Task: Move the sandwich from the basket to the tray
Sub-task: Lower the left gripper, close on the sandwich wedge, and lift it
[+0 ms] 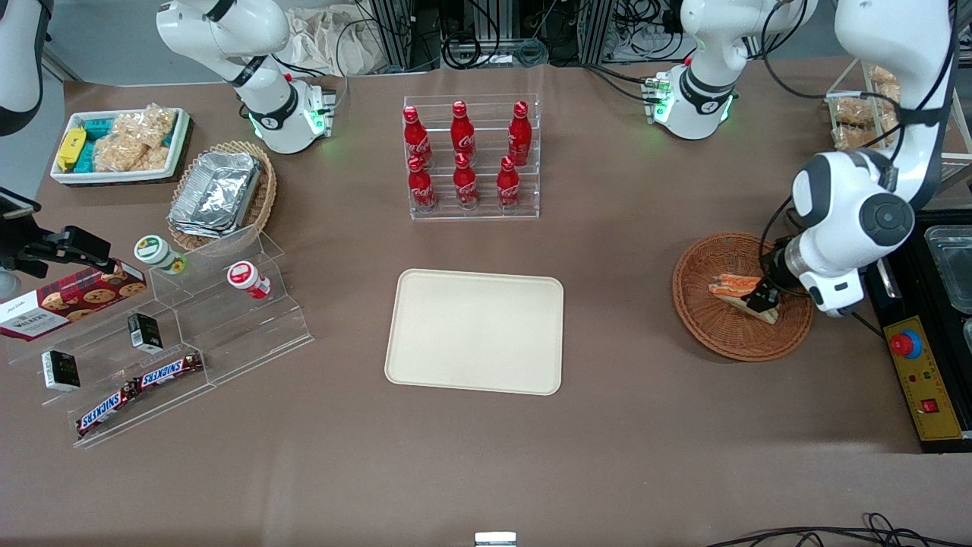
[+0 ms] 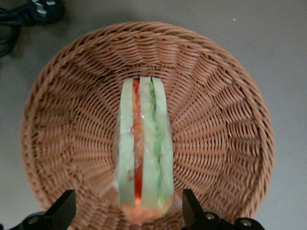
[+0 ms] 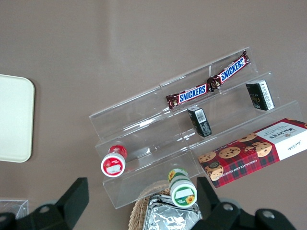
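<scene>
The sandwich [image 1: 730, 287], a white-bread wedge with orange and green layers, lies in the reddish-brown wicker basket [image 1: 702, 323] toward the working arm's end of the table. My left gripper [image 1: 762, 298] hangs low over the basket, open. Its two black fingers [image 2: 65, 207] stand on either side of the sandwich [image 2: 144, 143], with a gap between each finger and the bread. The basket's weave [image 2: 220, 134] fills the wrist view. The cream tray [image 1: 474, 330] lies flat at the table's middle with nothing on it; its edge also shows as the tray [image 3: 14, 120] in the right wrist view.
A clear rack of red bottles [image 1: 471, 156] stands farther from the front camera than the tray. A clear stepped stand [image 1: 175, 334] with snacks, a paler basket of foil containers [image 1: 220, 194] and a white bin [image 1: 121, 144] lie toward the parked arm's end. A control box [image 1: 923, 380] sits beside the basket.
</scene>
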